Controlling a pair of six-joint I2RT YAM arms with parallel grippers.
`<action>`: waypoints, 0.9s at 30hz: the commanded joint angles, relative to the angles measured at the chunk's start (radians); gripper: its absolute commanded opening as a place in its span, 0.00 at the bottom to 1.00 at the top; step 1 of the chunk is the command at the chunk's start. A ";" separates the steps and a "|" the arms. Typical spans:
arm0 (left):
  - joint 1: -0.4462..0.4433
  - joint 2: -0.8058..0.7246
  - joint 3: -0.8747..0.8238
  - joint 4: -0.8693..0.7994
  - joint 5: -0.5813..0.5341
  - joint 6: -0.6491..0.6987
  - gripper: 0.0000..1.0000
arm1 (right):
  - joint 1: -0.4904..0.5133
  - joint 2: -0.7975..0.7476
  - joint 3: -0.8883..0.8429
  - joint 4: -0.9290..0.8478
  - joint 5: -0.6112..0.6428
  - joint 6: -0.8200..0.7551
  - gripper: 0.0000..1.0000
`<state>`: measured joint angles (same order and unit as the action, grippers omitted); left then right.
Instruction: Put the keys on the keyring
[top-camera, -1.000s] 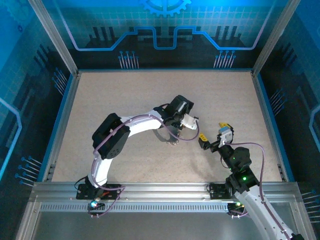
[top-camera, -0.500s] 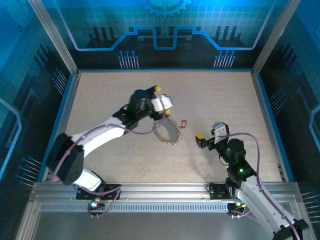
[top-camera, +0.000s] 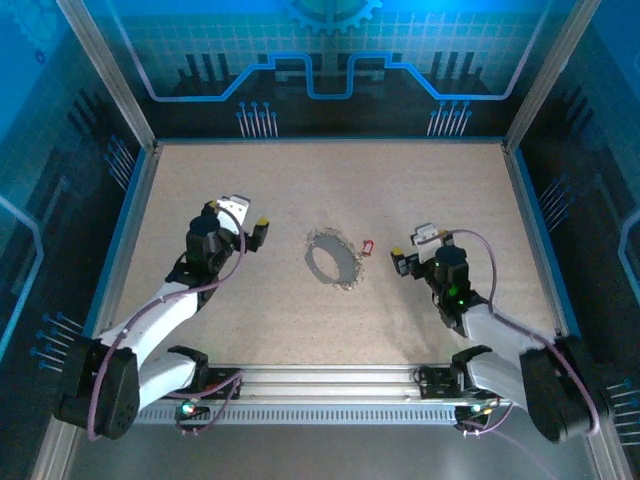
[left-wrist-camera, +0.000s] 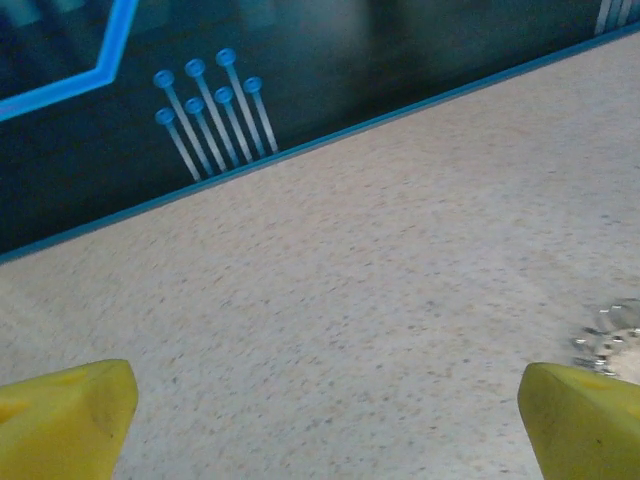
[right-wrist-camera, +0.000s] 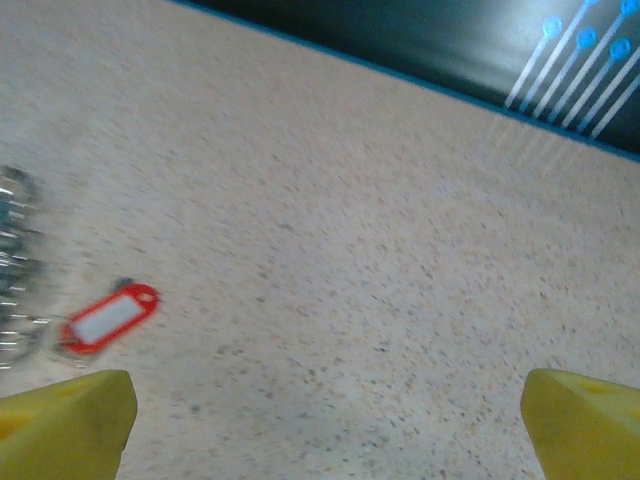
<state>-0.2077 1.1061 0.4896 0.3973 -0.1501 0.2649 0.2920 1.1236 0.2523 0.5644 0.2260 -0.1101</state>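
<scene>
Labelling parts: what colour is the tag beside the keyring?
The tag has a red rim, pale centre; clearest in the right wrist view.

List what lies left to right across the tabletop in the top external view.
left gripper, fingers open → keyring → red key tag → right gripper, fingers open
</scene>
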 joint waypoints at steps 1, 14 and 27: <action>0.074 0.053 -0.073 0.127 -0.043 -0.106 0.99 | -0.043 0.158 0.060 0.196 0.032 -0.002 1.00; 0.187 0.270 -0.052 0.209 0.137 -0.162 0.99 | -0.228 0.378 0.166 0.209 -0.160 0.095 1.00; 0.186 0.448 -0.130 0.574 0.029 -0.251 0.99 | -0.228 0.380 0.179 0.189 -0.152 0.101 1.00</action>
<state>-0.0288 1.5444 0.3790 0.8452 -0.0654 0.0486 0.0772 1.5005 0.4191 0.7551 0.0902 -0.0250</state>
